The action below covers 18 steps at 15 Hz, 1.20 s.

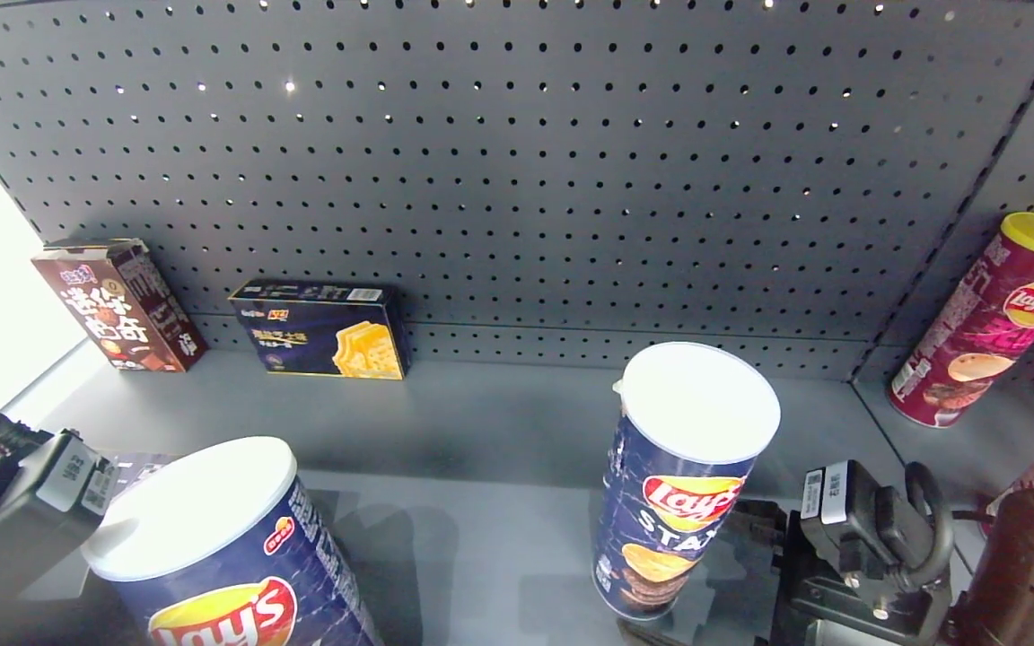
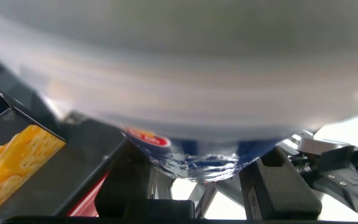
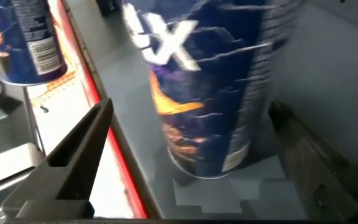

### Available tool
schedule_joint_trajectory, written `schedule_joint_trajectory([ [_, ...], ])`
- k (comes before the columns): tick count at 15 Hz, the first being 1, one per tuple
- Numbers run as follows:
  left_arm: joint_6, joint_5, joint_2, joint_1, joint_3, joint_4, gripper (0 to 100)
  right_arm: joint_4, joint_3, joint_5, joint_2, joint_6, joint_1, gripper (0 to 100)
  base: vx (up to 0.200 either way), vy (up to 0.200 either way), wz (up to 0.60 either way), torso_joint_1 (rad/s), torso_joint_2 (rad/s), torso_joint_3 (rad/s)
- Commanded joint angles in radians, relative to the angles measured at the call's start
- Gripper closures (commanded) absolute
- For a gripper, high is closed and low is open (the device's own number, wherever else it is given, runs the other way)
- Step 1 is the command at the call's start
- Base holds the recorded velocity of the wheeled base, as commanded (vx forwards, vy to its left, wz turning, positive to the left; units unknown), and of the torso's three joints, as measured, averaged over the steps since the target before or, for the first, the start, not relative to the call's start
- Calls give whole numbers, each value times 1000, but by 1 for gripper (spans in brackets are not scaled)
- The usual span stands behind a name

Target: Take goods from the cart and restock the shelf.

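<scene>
- Left gripper (image 2: 199, 190): your left arm sits at the near left of the shelf (image 1: 481, 422); its fingers (image 2: 129, 186) are pressed on either side of the held can (image 1: 221, 547), so log it as clamped on that can
- Held can: blue chip can with a white lid, upright with a slight lean, low at the front left corner of the shelf; you cannot tell from these views whether its base touches the shelf floor
- Right gripper (image 3: 190, 112): fingers spread wide, one on each side of the standing can (image 1: 683, 484), with a visible gap on both sides; log it as apart and gripping nothing
- Standing can: second blue chip can, white lid on, upright on the shelf floor right of centre; its base sits just inside the red strip (image 3: 129, 180) along the shelf's front edge
- The two blue cans are well apart from each other, one at your left, one towards your right
- Rear of shelf, against the pegboard (image 1: 517, 179): a brown box (image 1: 118, 305) standing at far left; a dark blue cracker box (image 1: 324, 330) lying on its long side just to the right of it
- Next bay on your right: a maroon can (image 1: 988, 323) with a yellow lid, standing near the back
</scene>
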Motion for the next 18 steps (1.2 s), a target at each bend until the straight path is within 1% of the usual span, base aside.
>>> schedule_joint_trajectory([
  [1, 0, 0, 0, 0, 0, 0, 100, 0, 4, 0, 2, -6, 14, 0, 0, 0, 0, 0, 0, 0],
  [8, 0, 0, -8, 0, 14, -1, 100, -1, 62, 0, -26, -26, 19, 0, 0, 0, 0, 0, 0, 0],
  [10, 0, 0, -8, 0, 14, -1, 100, 0, 90, -6, -82, -26, 9, 0, 0, 0, 0, 0, 0, 0],
  [14, 2, 0, -7, -2, 9, -1, 100, 2, 122, -9, -193, -27, -27, 0, 0, 0, 0, 0, 0, 0],
  [16, 2, 0, -8, -3, 4, -1, 100, 2, 149, -10, -256, -27, -84, 0, 0, 0, 0, 0, 0, 0],
  [18, 3, 1, -8, -3, 3, -1, 100, 3, 168, -9, -308, -43, -113, 0, 0, 0, 0, 0, 0, 0],
])
